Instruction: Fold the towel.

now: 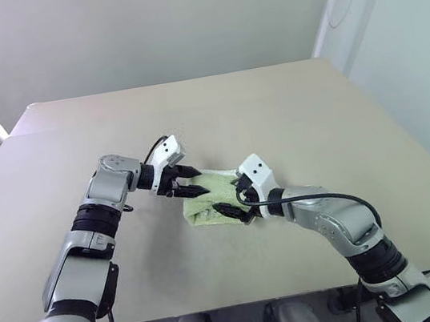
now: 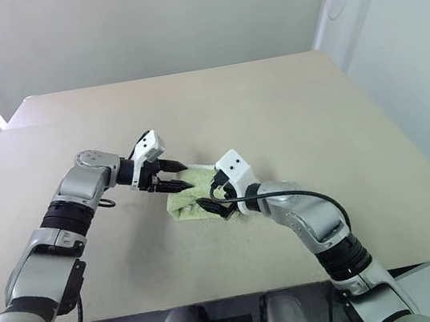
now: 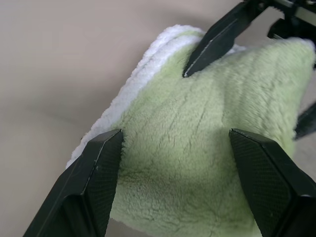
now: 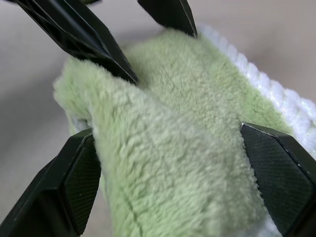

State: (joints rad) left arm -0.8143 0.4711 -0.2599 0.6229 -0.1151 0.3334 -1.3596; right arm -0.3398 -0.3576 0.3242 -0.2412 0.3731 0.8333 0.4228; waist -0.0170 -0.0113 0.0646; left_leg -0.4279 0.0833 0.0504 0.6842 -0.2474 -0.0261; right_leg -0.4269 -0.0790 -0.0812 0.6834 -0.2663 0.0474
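Your table (image 1: 288, 109) is a big beige top, bare apart from the towel (image 1: 209, 202) – a small light-green terry bundle sitting near the middle, a bit toward the near edge, already doubled over with its paler white hem (image 3: 129, 86) showing along one side. Walls behind are plain and pale, with bright light coming in at the far left.

Left gripper (image 1: 188, 179) comes in from the left, fingers spread wide, straddling the towel's left end, not pinching anything. Right gripper (image 1: 231, 200) comes in from the right, also spread wide over the towel's near-right part – the cloth sits between the black fingers (image 4: 74, 182) but they aren't closed on it.

Looks like you're lining up for another fold or a tidy-up. To do it well, get each claw onto one corner of the same edge, pinch all the layers together, lift just enough to clear the table, and carry the edge across evenly – the plush pile is thick and will likely spring open if you grab only the top layer.
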